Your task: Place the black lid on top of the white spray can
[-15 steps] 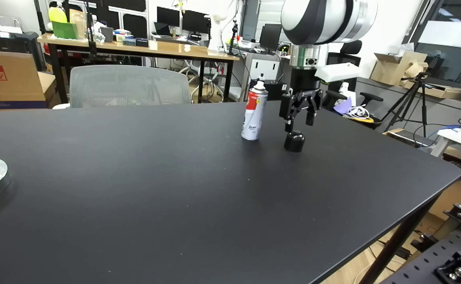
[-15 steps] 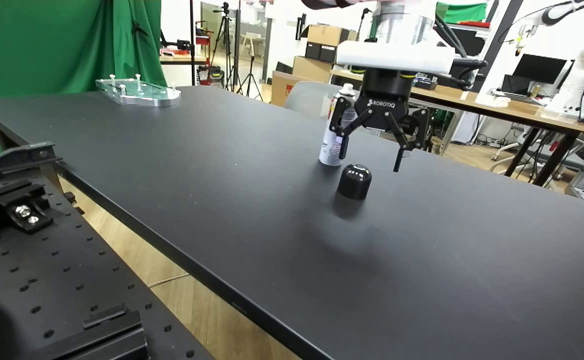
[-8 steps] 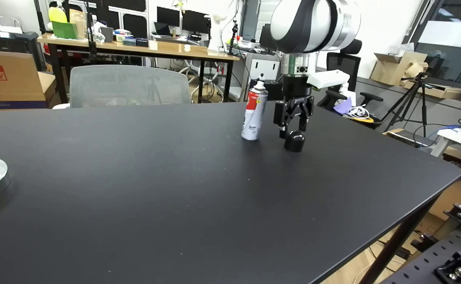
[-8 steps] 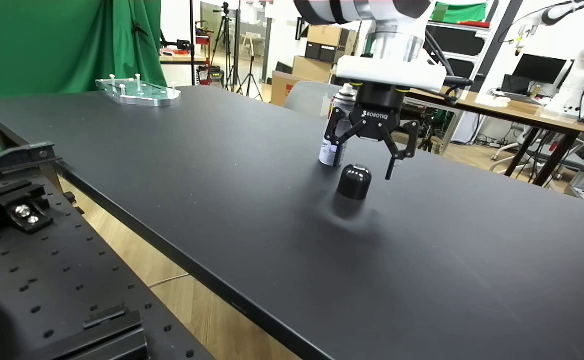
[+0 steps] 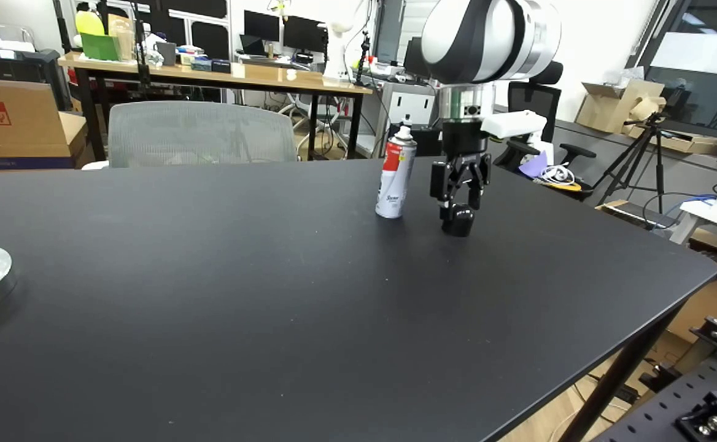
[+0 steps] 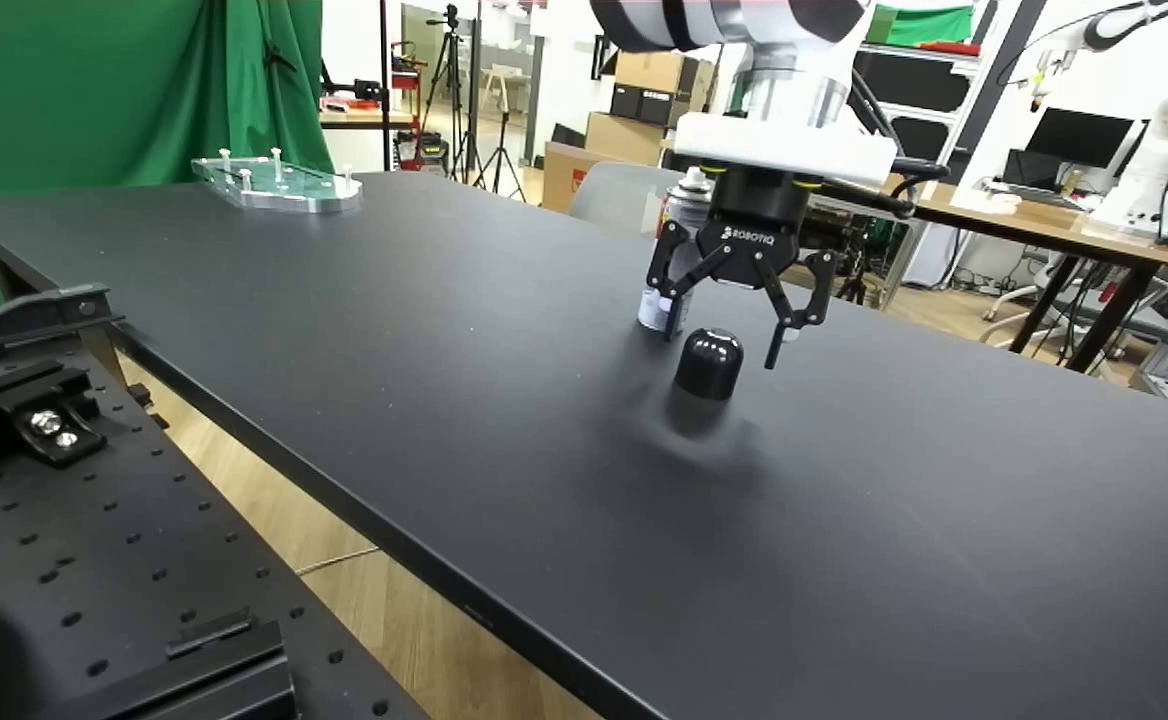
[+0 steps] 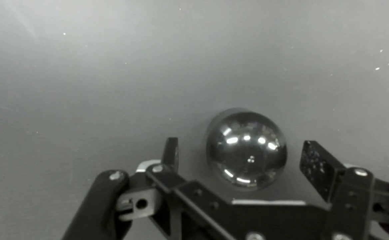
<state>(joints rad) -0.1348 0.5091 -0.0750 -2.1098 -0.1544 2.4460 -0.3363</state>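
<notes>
The black lid [image 5: 458, 224] stands dome up on the dark table and shows in both exterior views [image 6: 709, 367]. In the wrist view the lid [image 7: 246, 151] is a shiny round dome between the fingers. The white spray can [image 5: 395, 175] stands upright a short way from the lid, with a red band and white nozzle. In an exterior view the can [image 6: 652, 312] is partly hidden behind my gripper [image 6: 722, 350]. My gripper [image 5: 460, 210] points down, open, fingers low around the lid. In the wrist view the open gripper [image 7: 241, 145] shows a gap on each side of the lid. The can is out of the wrist view.
A clear plate with white posts [image 6: 279, 190] lies at the table's far corner. A grey mesh chair [image 5: 202, 135] stands behind the table. A perforated dark metal platform [image 6: 144, 540] runs along the table's near edge. The table's edge [image 5: 604, 356] drops off on one side.
My gripper has come down and sideways to the lid, then sunk slightly lower in the last half second. The fingers have just begun to close. The lid and the can have not moved.
</notes>
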